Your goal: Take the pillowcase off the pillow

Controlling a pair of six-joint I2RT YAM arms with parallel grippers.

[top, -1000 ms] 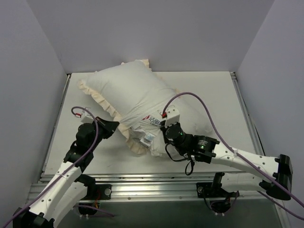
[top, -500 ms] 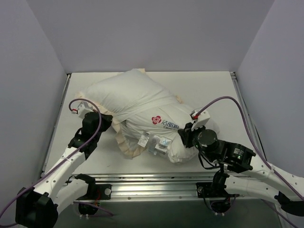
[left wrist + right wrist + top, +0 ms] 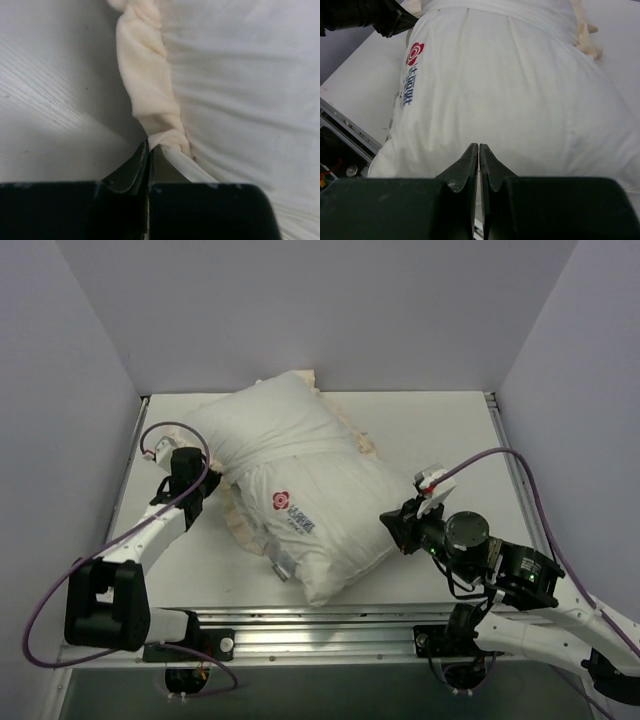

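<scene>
The pillow (image 3: pixel 320 510) has slid further out; only the wrist view shows left claw (image 3: pixel 150 148) pinching pillowcase (image 3: pixel 145 75) frill; right claw (image 3: pixel 479 146) closed.

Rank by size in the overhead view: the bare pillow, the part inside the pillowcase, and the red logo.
1. The bare pillow.
2. The part inside the pillowcase.
3. The red logo, far smaller.

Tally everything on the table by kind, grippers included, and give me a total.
pillow: 1
pillowcase: 1
grippers, left gripper and right gripper: 2
Total: 4
</scene>
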